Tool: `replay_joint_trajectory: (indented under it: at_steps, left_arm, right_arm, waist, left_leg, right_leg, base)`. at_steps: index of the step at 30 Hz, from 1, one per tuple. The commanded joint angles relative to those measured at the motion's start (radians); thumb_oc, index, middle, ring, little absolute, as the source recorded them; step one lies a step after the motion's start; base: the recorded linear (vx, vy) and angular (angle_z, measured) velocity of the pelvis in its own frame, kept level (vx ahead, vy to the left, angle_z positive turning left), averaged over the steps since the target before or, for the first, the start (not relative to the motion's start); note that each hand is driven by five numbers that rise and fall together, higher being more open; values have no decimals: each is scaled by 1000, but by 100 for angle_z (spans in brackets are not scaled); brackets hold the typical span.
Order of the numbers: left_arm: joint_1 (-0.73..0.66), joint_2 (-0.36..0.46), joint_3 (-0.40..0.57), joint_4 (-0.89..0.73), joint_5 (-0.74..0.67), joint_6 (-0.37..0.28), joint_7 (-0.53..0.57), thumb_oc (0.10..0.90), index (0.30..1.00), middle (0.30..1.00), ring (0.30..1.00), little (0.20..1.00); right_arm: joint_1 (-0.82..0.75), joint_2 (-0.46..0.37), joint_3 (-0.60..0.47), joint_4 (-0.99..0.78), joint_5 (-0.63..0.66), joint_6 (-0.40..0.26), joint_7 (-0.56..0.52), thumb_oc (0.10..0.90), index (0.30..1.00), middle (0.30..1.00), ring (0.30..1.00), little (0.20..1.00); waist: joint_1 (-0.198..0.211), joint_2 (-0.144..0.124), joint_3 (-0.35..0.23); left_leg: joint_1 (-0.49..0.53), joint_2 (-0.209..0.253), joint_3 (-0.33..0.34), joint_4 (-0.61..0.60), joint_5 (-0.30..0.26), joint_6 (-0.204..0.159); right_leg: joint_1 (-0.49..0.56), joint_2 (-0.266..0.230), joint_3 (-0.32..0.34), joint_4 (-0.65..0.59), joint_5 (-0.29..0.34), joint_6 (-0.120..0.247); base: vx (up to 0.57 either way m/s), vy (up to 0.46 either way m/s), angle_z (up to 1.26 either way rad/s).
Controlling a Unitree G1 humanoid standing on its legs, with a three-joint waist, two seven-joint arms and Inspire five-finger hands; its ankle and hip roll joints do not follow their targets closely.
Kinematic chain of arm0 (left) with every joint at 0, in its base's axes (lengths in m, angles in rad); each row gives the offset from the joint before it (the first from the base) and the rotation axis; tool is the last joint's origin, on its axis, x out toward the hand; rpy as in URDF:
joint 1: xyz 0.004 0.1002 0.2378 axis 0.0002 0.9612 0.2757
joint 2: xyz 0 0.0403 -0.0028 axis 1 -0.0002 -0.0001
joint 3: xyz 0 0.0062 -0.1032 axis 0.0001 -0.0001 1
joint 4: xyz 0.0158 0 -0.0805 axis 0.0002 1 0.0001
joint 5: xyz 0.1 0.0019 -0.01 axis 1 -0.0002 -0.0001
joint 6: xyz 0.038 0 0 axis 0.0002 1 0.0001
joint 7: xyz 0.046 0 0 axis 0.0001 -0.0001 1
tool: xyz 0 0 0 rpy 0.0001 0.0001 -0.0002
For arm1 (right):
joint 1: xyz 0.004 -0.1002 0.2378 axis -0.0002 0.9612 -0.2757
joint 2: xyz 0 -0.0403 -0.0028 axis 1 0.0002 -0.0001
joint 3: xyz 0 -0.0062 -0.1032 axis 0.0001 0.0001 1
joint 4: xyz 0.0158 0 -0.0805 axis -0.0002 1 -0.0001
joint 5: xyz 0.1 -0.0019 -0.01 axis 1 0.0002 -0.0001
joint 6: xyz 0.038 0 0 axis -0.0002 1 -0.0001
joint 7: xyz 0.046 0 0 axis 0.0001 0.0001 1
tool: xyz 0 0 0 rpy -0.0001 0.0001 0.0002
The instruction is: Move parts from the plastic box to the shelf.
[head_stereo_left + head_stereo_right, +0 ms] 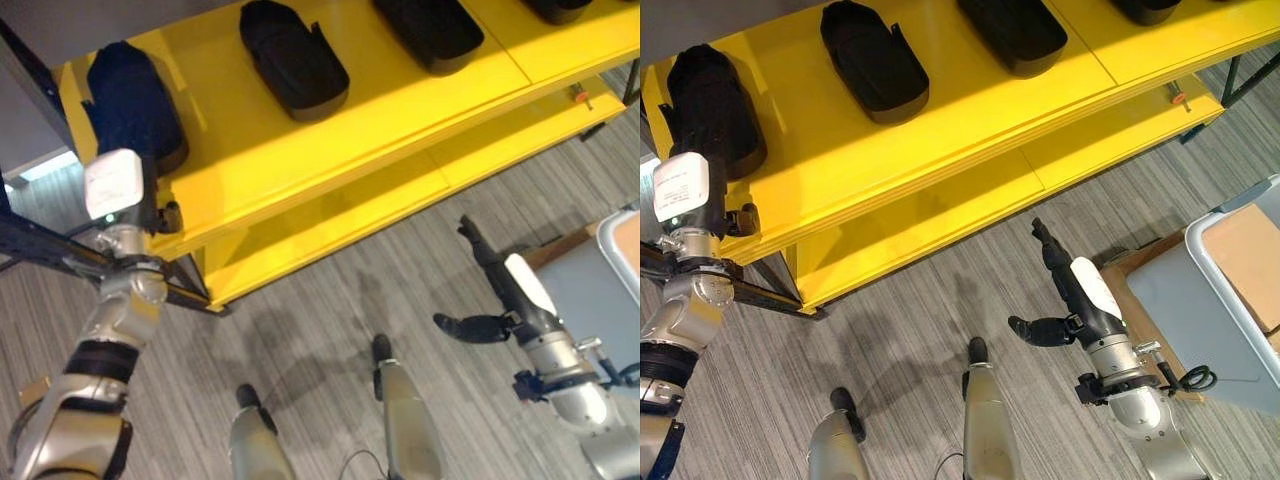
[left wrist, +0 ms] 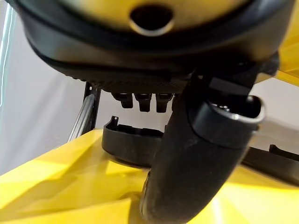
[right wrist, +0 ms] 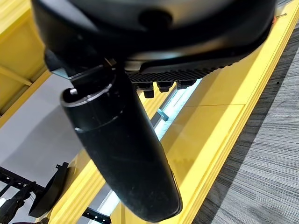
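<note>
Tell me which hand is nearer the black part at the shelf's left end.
Left. The left hand is right at that black part on the shelf; the right hand hangs open over the floor, well away.

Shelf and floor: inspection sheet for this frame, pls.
Surface: yellow shelf, two tiers; lower tier bare but for its right end.
Job's things: black parts in a row on the top tier, one at the left end, the next, a third; grey plastic box at the right, on the floor.
Clutter: small orange item on the lower tier's right end.
Hands: left hand at the left-end part, fingers hidden; right hand open, over the floor, empty.
Cables: a thin one by the legs, a black one at the right wrist.
Surroundings: grey striped floor; black frame by the shelf's left.
</note>
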Motion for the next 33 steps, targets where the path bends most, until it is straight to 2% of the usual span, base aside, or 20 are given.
replay_joint_trajectory:
  at_steps: [1,13,20,28,33]
  left_arm:
    - [-54,75,-14,-26,-20,-32,25,900,1000,1000,1000,1000]
    - [-59,46,-22,-33,-48,-42,17,900,1000,1000,1000,1000]
    - [-48,25,-33,-40,-91,-73,-5,900,1000,1000,1000,1000]
    - [-33,18,-45,-68,-116,-100,-38,900,1000,1000,1000,1000]
    - [3,39,-48,-139,-95,-124,-57,900,1000,1000,1000,1000]
  right_arm:
    - [-18,-9,-89,-136,33,-100,-37,900,1000,1000,1000,1000]
    - [-25,-14,-85,-131,37,-94,-32,900,1000,1000,1000,1000]
    - [-36,-12,-76,-126,50,-94,-26,900,1000,1000,1000,1000]
    - [-35,-8,-74,-126,64,-97,-17,900,1000,1000,1000,1000]
    - [-24,-7,-82,-132,66,-99,-10,900,1000,1000,1000,1000]
  waist:
    - [-14,-36,-73]
    - [-15,-44,-68]
    - [-17,-50,-63]
    - [-18,-47,-60]
    - [-16,-40,-60]
  left_leg:
    - [-60,-17,-43,-45,153,40]
    - [-66,-17,-44,-39,151,40]
    - [-60,-16,-45,-36,146,38]
    - [-64,-15,-47,-34,151,39]
    - [-60,-16,-46,-37,152,37]
  right_leg:
    - [3,0,17,34,57,-4]
    - [-2,0,21,39,60,-5]
    - [2,1,23,45,53,-5]
    - [-4,4,24,50,58,-8]
    - [-1,3,25,50,57,-9]
  base:
    - [0,0,0]
    - [0,0,0]
    - [0,0,0]
    - [0,0,0]
    - [0,0,0]
